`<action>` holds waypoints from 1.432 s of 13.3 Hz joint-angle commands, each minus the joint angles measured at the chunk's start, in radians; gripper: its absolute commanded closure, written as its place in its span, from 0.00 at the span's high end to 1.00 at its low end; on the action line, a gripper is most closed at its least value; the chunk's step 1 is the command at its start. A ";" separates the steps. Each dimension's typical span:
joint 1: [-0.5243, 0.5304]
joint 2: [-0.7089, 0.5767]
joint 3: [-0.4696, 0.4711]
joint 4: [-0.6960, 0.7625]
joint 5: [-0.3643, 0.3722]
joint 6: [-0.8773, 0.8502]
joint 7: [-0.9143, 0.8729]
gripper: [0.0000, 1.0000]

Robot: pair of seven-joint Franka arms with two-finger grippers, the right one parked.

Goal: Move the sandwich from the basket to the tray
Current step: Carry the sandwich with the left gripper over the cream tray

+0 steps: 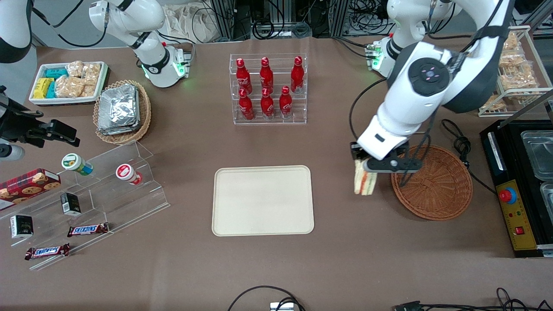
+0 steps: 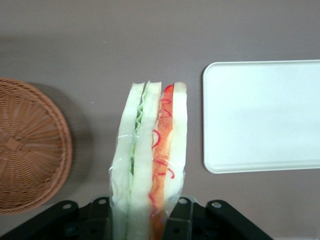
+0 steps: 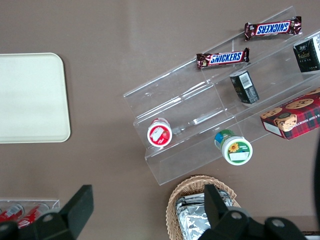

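Observation:
The sandwich [image 1: 364, 181], a wrapped wedge of pale bread with green and red-orange filling [image 2: 150, 160], hangs in the air above the brown table. My gripper [image 1: 367, 166] is shut on it, its black fingers [image 2: 187, 220] pressing both bread faces. It hovers between the basket [image 1: 436, 183] and the tray [image 1: 262, 201]. The reddish-brown wicker basket [image 2: 27, 150] stands empty beside the sandwich. The cream tray [image 2: 265, 115] lies flat and bare, toward the parked arm's end from the sandwich.
A clear rack of red bottles [image 1: 268, 88] stands farther from the camera than the tray. A black appliance with a red button [image 1: 516, 194] sits beside the basket. A clear stepped shelf with snacks [image 1: 86, 194] and a tan basket of foil packets [image 1: 122, 111] lie toward the parked arm's end.

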 commanded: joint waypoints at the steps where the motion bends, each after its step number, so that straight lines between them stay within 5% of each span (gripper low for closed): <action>1: -0.085 0.143 -0.013 0.153 0.077 -0.035 -0.109 0.31; 7: -0.250 0.415 -0.008 0.371 0.221 -0.029 -0.278 0.31; 19: -0.320 0.628 -0.005 0.394 0.290 0.133 -0.333 0.31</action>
